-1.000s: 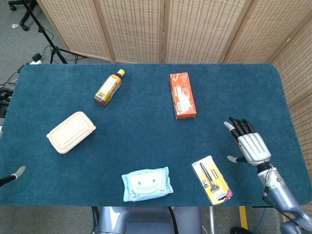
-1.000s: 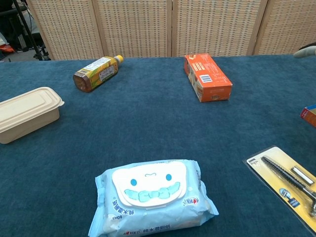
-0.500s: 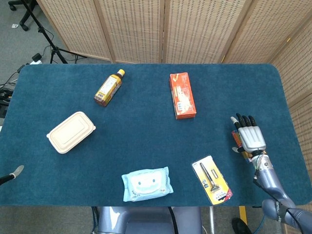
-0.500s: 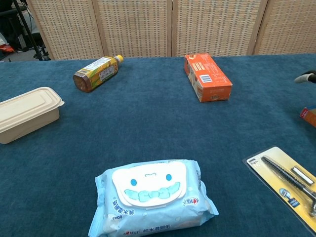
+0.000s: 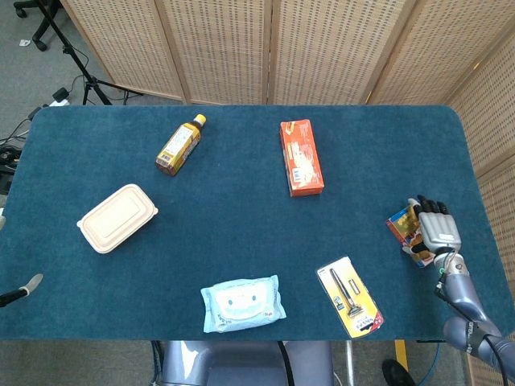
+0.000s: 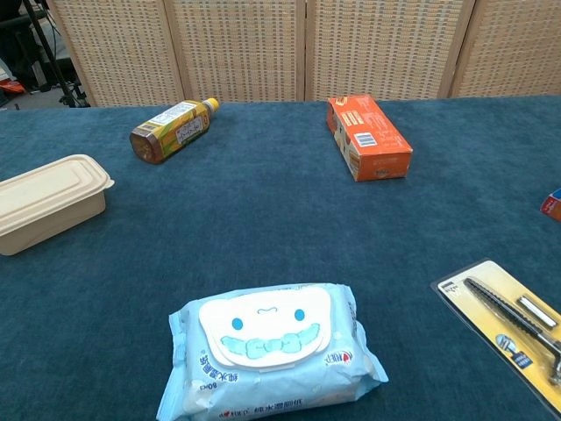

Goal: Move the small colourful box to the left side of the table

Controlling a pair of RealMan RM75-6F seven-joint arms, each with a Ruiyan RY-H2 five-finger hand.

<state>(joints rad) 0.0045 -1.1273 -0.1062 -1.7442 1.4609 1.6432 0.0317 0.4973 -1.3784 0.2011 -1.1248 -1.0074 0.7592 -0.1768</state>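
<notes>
The small colourful box (image 5: 400, 228) lies flat near the table's right edge; in the chest view only its corner (image 6: 553, 203) shows at the right border. My right hand (image 5: 437, 229) is at the box's right side, back up, fingers stretched out straight and covering the box's right part. Whether it presses on the box is not visible. Nothing is gripped. Of my left hand (image 5: 22, 288) only a black finger with a grey tip, over the table's near left part, and another grey tip show.
An orange carton (image 5: 300, 157) lies at the middle back, a tea bottle (image 5: 179, 144) at the back left, a beige lunch box (image 5: 117, 217) at the left. A wet-wipes pack (image 5: 241, 302) and a carded razor (image 5: 349, 296) lie along the front edge.
My right hand has slid right and toward the table's edge, uncovering the left part of the colourful box. It has gone out of the chest view. The left hand has stayed put.
</notes>
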